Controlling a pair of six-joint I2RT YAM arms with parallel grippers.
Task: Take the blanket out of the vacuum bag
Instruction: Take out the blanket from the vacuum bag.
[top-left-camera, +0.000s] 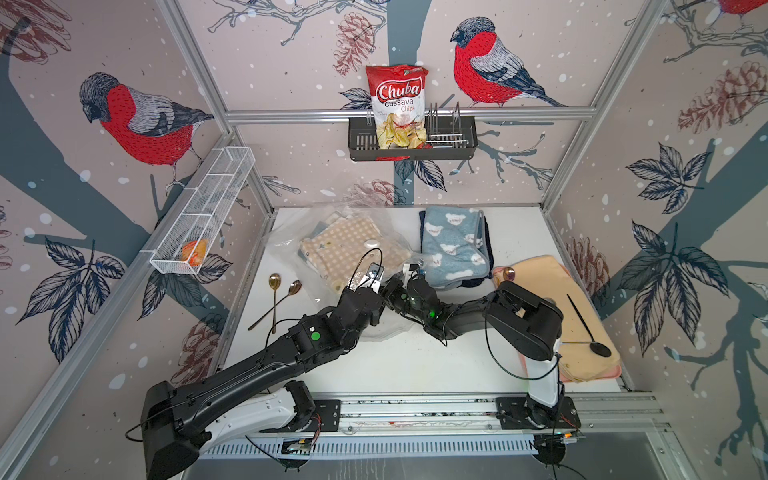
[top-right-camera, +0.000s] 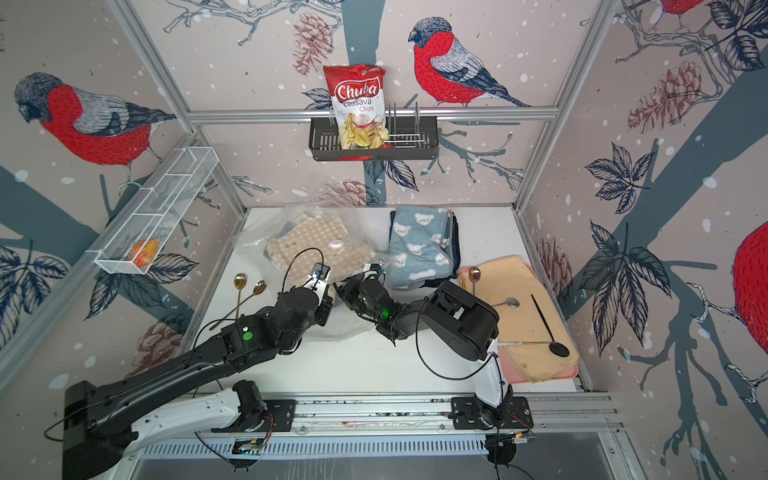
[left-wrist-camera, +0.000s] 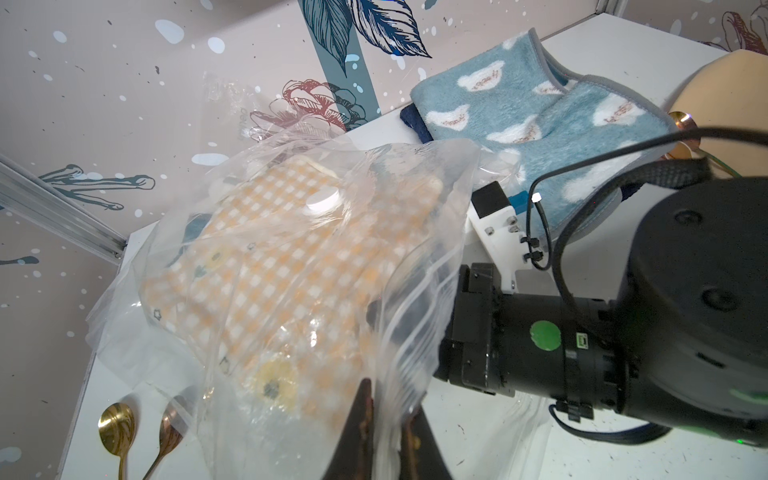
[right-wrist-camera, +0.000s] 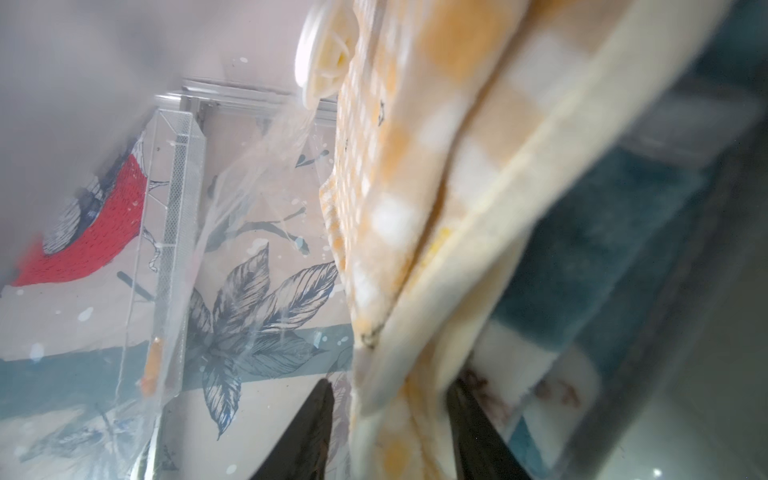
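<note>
On the white table (top-left-camera: 415, 361) lies the crinkly clear vacuum bag (top-left-camera: 291, 232), the soft orange-checked blanket (top-left-camera: 353, 245) inside. Right of the bag: a blue bear-print fleece (top-left-camera: 453, 245), then a peach cloth (top-left-camera: 540, 274). The right gripper (right-wrist-camera: 392, 380), inside the bag's mouth, straddles the blanket's edge; whether it pinches, I cannot tell. The left gripper (left-wrist-camera: 388, 399) clamps the bag's zip edge. Left of the bag, two metal spoons (top-left-camera: 274, 282); on its face, a round white valve cap (top-left-camera: 371, 243).
</note>
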